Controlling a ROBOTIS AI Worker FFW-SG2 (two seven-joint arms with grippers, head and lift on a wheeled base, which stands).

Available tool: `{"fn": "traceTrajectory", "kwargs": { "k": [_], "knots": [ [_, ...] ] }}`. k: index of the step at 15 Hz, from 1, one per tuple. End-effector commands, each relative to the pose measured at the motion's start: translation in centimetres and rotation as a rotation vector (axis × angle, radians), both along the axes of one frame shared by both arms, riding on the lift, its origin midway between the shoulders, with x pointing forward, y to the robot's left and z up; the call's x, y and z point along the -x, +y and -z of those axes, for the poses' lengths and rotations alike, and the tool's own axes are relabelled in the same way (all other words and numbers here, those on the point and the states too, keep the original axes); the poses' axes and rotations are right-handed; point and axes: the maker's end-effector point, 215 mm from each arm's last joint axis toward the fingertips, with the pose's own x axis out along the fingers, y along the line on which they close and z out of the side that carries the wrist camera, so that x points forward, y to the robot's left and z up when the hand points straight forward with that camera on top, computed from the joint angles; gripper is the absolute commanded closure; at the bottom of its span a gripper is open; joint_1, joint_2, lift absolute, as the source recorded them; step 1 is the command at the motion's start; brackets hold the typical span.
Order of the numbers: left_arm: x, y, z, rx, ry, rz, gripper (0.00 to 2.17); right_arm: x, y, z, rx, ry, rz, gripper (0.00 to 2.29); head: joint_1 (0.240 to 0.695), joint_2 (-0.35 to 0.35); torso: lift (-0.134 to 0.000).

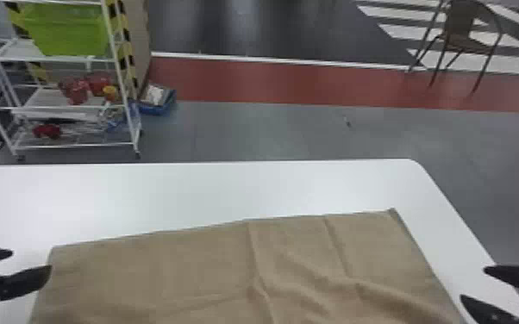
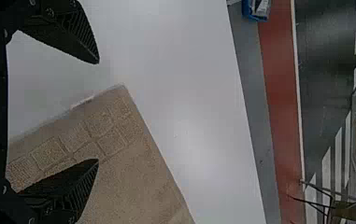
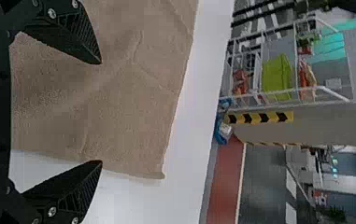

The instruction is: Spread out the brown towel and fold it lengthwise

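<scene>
A: Sample position?
B: Brown towel (image 1: 185, 267), spread on the near part of the white table (image 1: 142, 194). Far edge slants; its right corner lies farther out than its left.
A: Texture?
B: Soft, matte cloth. Ridges and creases run through the middle and right half. Left wrist view adds a band of textured squares (image 2: 101, 123) along one edge.
A: Arm poses?
B: Left gripper (image 1: 31, 260) enters at the left edge, pointing inward, tips by the towel's left side. Right gripper (image 1: 473, 283) enters at the lower right, pointing inward, near the towel's right side.
A: Gripper status?
B: Both released: black, tapered, ribbed fingers parted wide, nothing clasped. Contact with the cloth: cannot tell.
A: Surroundings?
B: Tabletop smooth, with rounded far corners. Beyond it, grey floor and a red strip (image 1: 271, 82). At left, a white metal rack (image 1: 119, 77) bearing a green bin (image 1: 67, 32); at far right, a brown chair (image 1: 459, 38).
</scene>
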Motion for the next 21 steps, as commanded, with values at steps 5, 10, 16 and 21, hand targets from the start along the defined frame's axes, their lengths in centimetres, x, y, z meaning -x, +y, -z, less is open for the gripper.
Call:
{"fn": "traceTrajectory", "kwargs": {
  "k": [5, 10, 16, 21],
  "knots": [
    [1.6, 2.8, -1.0, 0.027, -0.003, -0.066, 0.15, 1.0, 9.9, 0.5, 0.517, -0.100, -0.454, 0.19, 0.695, 0.045, -0.122],
    [2.3, 3.7, -0.8, 0.033, -0.001, -0.083, 0.15, 1.4, 7.5, 3.1, 0.660, -0.013, -0.506, 0.30, 0.695, 0.115, -0.122],
    [2.3, 3.7, -0.8, 0.029, -0.006, -0.071, 0.15, 3.0, 6.8, 6.4, 0.694, 0.082, -0.533, 0.47, 0.695, 0.084, -0.122],
    [2.5, 4.1, -0.5, 0.023, -0.006, -0.067, 0.15, 4.0, 7.7, 8.3, 0.708, 0.125, -0.573, 0.47, 0.695, 0.095, -0.122]
  ]
}}
